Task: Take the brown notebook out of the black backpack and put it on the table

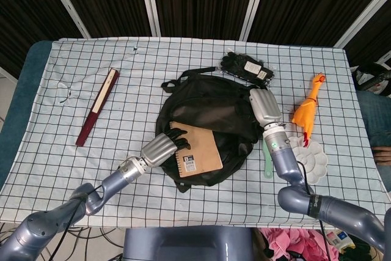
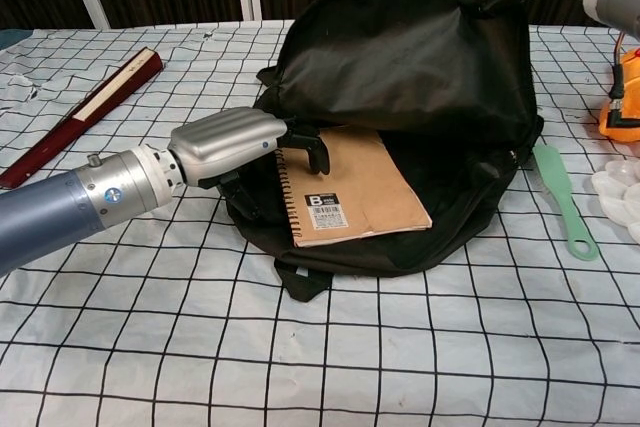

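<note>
- We count one black backpack [image 2: 410,67] on the checked tablecloth [image 2: 330,357], its flap lifted.
- One brown notebook [image 2: 352,187] lies in the backpack's open mouth, spiral edge toward our left hand [image 2: 232,145].
- Left hand's dark fingers [image 2: 312,147] curl over the notebook's top corner; whether it truly grips, we cannot tell.
- Right hand [image 1: 264,107] holds the flap up at the backpack's right edge.
- Beside it: one green spatula [image 2: 565,202], one rubber chicken [image 1: 308,111], one white palette [image 1: 308,158], one pack of black gloves [image 1: 247,68], one dark red folded fan [image 1: 98,107].

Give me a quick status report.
Left hand touching brown notebook, grip unclear. Right hand holds black backpack flap up. Notebook half inside backpack.
</note>
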You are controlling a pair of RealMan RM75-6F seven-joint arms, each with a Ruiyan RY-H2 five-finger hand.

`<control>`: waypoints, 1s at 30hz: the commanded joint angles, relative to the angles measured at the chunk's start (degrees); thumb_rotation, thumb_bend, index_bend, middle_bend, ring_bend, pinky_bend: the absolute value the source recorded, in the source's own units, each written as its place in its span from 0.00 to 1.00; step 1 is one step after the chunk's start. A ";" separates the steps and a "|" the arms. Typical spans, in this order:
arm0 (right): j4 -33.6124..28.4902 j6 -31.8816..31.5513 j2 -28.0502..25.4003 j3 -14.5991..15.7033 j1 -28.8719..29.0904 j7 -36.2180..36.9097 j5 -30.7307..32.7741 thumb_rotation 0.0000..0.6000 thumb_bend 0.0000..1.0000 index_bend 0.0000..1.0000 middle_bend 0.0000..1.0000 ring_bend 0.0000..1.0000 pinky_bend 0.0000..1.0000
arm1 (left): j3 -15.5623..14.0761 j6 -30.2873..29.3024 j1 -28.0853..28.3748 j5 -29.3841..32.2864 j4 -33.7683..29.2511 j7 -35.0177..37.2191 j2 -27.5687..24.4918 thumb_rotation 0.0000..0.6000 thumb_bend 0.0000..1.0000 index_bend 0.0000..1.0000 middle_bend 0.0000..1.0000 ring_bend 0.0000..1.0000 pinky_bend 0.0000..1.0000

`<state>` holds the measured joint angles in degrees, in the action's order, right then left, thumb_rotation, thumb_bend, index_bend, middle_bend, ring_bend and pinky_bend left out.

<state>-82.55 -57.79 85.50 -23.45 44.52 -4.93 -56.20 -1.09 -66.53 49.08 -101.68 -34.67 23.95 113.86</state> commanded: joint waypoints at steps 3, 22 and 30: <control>0.38 0.04 -0.01 0.15 0.05 0.27 0.04 1.00 0.52 0.65 0.53 0.32 0.09 | -0.45 -0.49 0.60 0.27 2.59 0.18 1.88 1.00 0.06 0.36 0.40 0.14 0.15; 1.08 -0.38 -0.20 0.83 0.13 1.32 -1.25 1.00 0.51 0.65 0.53 0.32 0.09 | -1.42 -2.75 2.35 1.03 9.67 1.21 5.35 1.00 0.32 0.49 0.52 0.24 0.21; 1.38 -0.69 -0.14 1.10 0.18 1.55 -2.01 1.00 0.51 0.65 0.53 0.32 0.09 | -1.31 -3.37 3.65 1.43 11.12 1.25 5.85 1.00 0.38 0.53 0.58 0.30 0.25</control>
<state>-81.17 -58.45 85.37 -22.38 44.70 -3.40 -58.16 -2.44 -69.77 52.61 -100.29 -23.65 25.32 119.67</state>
